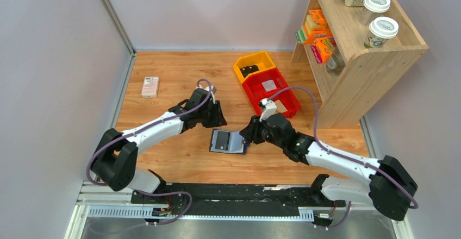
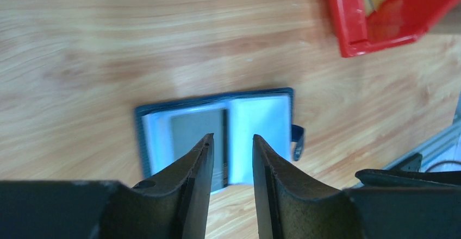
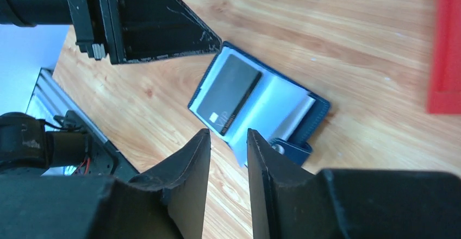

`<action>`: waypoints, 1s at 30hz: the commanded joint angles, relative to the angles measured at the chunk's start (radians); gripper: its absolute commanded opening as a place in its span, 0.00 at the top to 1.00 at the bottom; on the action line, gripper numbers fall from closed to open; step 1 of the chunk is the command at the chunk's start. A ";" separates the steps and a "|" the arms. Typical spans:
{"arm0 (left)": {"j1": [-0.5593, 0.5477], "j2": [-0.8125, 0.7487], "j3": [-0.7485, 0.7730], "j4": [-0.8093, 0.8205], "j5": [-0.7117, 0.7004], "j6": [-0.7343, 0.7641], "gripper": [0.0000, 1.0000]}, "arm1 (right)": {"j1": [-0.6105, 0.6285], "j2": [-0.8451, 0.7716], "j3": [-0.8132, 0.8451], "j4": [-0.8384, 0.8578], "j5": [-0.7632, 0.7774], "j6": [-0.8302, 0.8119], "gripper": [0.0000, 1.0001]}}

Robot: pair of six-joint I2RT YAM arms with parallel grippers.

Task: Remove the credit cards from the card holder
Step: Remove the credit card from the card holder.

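The navy card holder (image 1: 236, 143) lies open and flat on the wooden table, pale blue pockets up, between the two grippers. A greyish credit card (image 1: 221, 140) sits in its left pocket. In the left wrist view the holder (image 2: 261, 122) and the card (image 2: 194, 133) lie just beyond my left gripper (image 2: 232, 138), which is open and empty above them. In the right wrist view the holder (image 3: 272, 106), the card (image 3: 228, 93) and the snap tab (image 3: 291, 151) lie just past my right gripper (image 3: 228, 133), which is open and empty. In the top view the left gripper (image 1: 217, 120) is just behind the holder and the right gripper (image 1: 247, 133) is at its right edge.
A pink-white box (image 1: 150, 86) lies at the back left. A yellow bin (image 1: 254, 65) with a small black object (image 1: 249, 69) and a red bin (image 1: 274, 90) stand behind the holder. A wooden shelf (image 1: 359, 49) stands at the right. A metal rail (image 1: 217, 198) runs along the near edge.
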 commanded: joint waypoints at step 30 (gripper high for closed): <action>0.120 0.030 -0.208 -0.007 0.126 0.052 0.67 | -0.013 0.626 0.228 0.209 -0.198 0.230 0.59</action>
